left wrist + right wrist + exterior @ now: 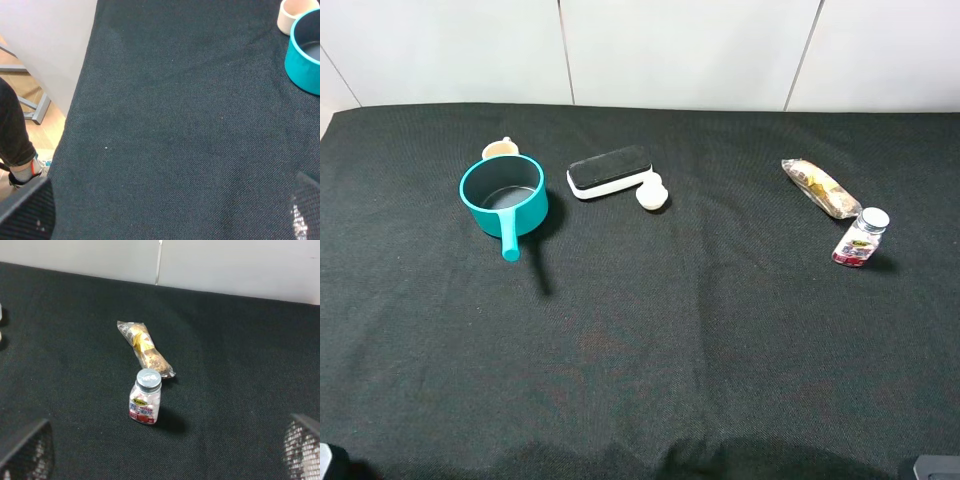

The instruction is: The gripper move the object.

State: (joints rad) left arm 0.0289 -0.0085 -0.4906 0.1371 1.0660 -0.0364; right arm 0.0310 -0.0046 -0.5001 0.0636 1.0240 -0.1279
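Note:
The object (650, 192) is a small cream-white rounded lump on the black cloth, touching the right end of the black-and-white eraser (609, 171). Both grippers are far from it, back at the near edge of the table. The left gripper (165, 215) is open and empty; only its two black fingertips (25, 212) show at the corners of the left wrist view. The right gripper (164, 450) is open and empty, its fingertips (302, 445) spread wide, facing the small bottle (145, 396). The object does not show in the left wrist view.
A teal pot (503, 196) with its handle towards the front stands at the left, a cream cup (500, 149) behind it; both show in the left wrist view (305, 50). A wrapped snack (820, 187) and a clear silver-capped bottle (861, 238) stand at the right. A white wall (670, 50) backs the table.

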